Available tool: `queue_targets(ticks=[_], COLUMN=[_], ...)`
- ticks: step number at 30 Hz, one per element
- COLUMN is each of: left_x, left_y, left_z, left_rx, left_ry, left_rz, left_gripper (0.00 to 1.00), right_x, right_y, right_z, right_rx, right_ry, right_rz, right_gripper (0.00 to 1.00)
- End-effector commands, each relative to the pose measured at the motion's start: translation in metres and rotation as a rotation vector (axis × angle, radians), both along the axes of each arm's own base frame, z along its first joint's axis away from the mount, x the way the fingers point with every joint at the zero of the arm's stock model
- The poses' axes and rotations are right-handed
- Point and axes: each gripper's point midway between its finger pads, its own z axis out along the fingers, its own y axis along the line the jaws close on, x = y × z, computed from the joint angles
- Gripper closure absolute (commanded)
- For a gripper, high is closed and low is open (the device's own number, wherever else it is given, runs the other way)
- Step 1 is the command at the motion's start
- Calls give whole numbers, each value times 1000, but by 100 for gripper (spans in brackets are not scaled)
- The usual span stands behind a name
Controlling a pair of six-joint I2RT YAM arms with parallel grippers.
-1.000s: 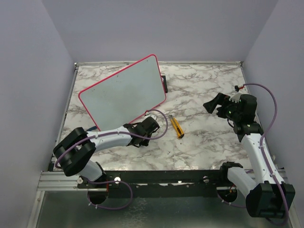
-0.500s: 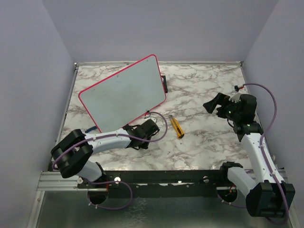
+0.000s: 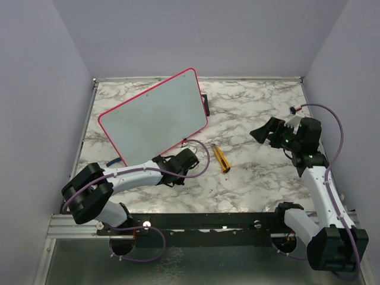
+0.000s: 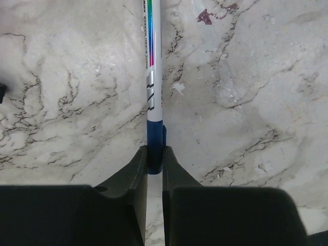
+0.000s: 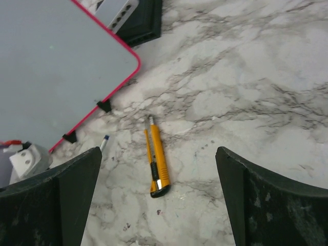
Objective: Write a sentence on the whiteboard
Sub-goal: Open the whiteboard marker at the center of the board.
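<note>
While left gripper (image 4: 155,154) is clamping the marker (image 4: 152,77), axis straight ahead, board (image 3: 154,116) is standing just beyond; right gripper (image 3: 264,132) is hanging farther, jaws apart.

You have one large flat whiteboard (image 3: 151,116) with a thin red-pink frame, one white-barrelled marker pen (image 4: 152,61) with a blue end, one yellow-and-black utility knife (image 3: 221,158), one small grey block (image 5: 119,10) on one black tray (image 5: 146,23), and two black grippers: left gripper (image 4: 155,164), right gripper (image 5: 159,154).
</note>
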Motion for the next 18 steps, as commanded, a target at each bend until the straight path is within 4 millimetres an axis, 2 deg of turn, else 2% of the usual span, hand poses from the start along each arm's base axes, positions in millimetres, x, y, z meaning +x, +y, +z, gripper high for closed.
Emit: queue_targets(ticks=[1,4,6,11,15,18], left_x=[9,11,8,-4,-15,-26], left_y=[-13,-27,-34,-53,-61,-66], left_z=[45,72,82,97,106,113], left_rx=[-82,-148,-179,-254,-276,-321], left_ry=[-115,-174,-190,-213,-234,-239], left_rz=[-107,-207,-278,-475,-629,-700], left_gripper=[100,100,100,100,100,100], right_x=[-25,-40,-51,-60,-71,-75], right_y=[46,66,77,91,118,131], right_z=[12,16,19,20,15,5], right_rx=[136,247,316,368,375,320], right_ry=[-32,-17,-7,36,115,177], right_rz=[302,440,529,631,763,796], right_gripper=[2,2,2,5,8,10])
